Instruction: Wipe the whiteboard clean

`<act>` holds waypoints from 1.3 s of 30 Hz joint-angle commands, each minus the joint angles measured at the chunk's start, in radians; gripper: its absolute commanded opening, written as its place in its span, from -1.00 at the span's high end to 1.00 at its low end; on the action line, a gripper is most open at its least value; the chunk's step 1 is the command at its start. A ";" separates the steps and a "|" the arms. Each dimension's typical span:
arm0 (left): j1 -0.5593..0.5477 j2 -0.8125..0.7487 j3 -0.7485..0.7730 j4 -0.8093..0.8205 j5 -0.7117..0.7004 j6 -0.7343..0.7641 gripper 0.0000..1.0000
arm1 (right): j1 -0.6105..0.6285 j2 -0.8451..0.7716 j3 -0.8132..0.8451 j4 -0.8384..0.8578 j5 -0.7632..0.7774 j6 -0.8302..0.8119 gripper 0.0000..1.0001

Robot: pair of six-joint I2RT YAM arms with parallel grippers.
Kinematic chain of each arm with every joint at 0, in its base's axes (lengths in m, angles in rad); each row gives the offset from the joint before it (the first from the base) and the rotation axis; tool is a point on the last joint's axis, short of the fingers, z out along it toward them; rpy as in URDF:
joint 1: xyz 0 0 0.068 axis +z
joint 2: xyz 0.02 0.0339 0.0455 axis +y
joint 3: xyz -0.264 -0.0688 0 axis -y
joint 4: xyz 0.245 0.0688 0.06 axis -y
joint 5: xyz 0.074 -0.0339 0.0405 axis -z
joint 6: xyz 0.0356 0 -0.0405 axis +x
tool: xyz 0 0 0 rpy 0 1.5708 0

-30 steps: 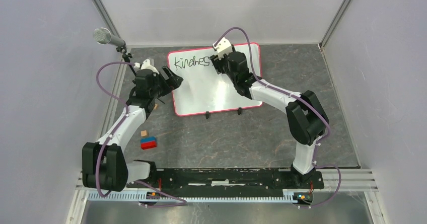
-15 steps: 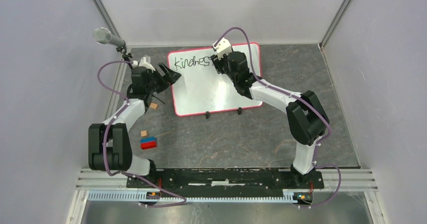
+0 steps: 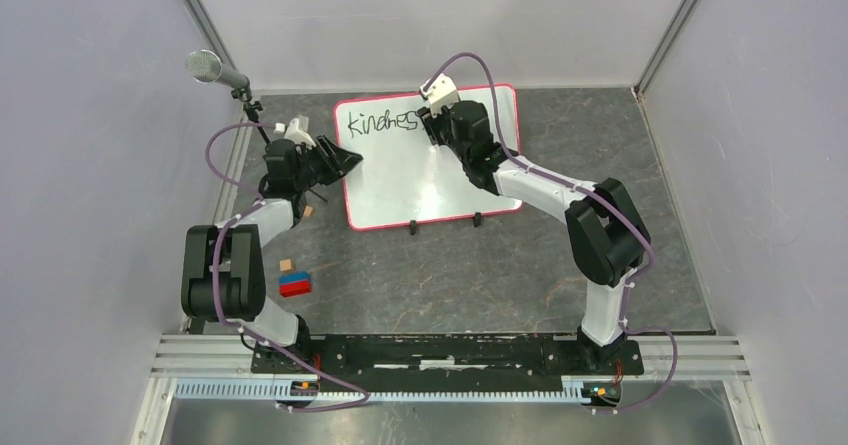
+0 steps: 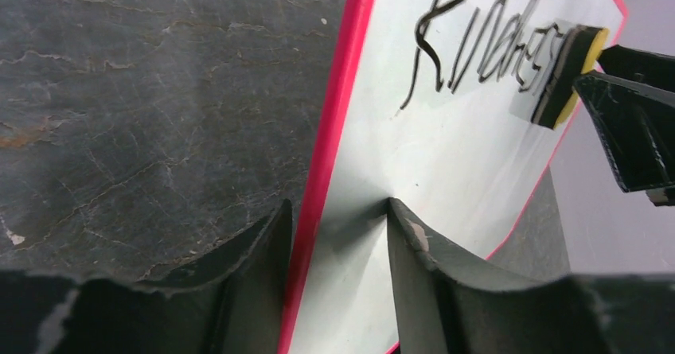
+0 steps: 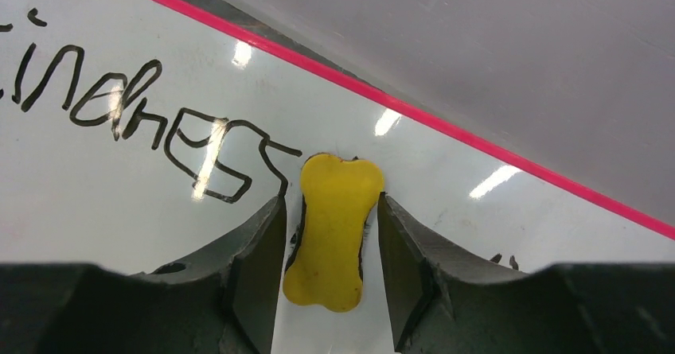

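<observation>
The dark stone-look surface (image 3: 560,265) carries the whiteboard (image 3: 425,180), which stands tilted at the far middle with its two black feet on the near edge. I read the step as the start of the wipe, since none of the lettering is gone yet.

My left pincer (image 4: 338,211) sits at the board's left rim with its jaws apart and the pink rim running between them. It looks like a bracing hold, though I cannot tell whether the tips press down. My right pincer (image 5: 328,203) is around, but not yet closed on, a yellow bone-shaped eraser (image 5: 334,227), set on the board just right of the last letter of the black writing (image 3: 380,122).

Next I would drag the eraser leftward across the word, keeping the felt flat and pressed down while the left side stops the board from sliding.

The overhead view gives me the layout but hides the eraser under the right wrist. The right wrist view shows its shape and the jaws around it. Only the left wrist view shows the eraser's dark felt face, side on against the board.
</observation>
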 commanded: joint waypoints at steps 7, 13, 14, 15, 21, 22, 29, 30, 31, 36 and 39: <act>-0.024 0.028 -0.050 0.178 0.038 0.143 0.41 | 0.000 0.034 0.058 0.011 0.016 -0.013 -0.02; -0.044 0.008 -0.130 0.308 0.026 0.236 0.81 | -0.003 0.007 0.043 0.013 0.023 -0.022 -0.30; -0.045 0.007 -0.146 0.330 0.023 0.246 0.84 | -0.005 -0.001 0.037 0.017 0.021 -0.020 -0.34; -0.045 0.009 -0.162 0.376 0.023 0.242 0.87 | -0.008 -0.006 0.032 0.021 0.018 -0.019 -0.37; -0.058 0.028 -0.222 0.543 0.036 0.254 0.95 | -0.033 -0.033 -0.018 0.032 -0.007 0.007 -0.37; -0.060 0.026 -0.228 0.555 0.033 0.254 0.95 | -0.041 -0.039 -0.028 0.036 -0.019 0.014 -0.36; -0.060 0.031 -0.224 0.564 0.058 0.257 0.95 | -0.068 -0.057 -0.055 0.047 -0.074 0.033 -0.40; -0.060 0.030 -0.222 0.565 0.060 0.258 0.95 | -0.071 -0.053 -0.052 0.045 -0.079 0.035 -0.37; -0.060 0.029 -0.221 0.565 0.062 0.260 0.95 | -0.072 -0.046 -0.049 0.046 -0.089 0.035 -0.32; -0.061 0.024 -0.219 0.562 0.070 0.268 0.95 | -0.072 -0.009 -0.019 0.042 -0.134 0.033 0.18; -0.060 0.024 -0.216 0.560 0.073 0.270 0.95 | -0.070 0.018 0.014 0.022 -0.157 0.040 0.37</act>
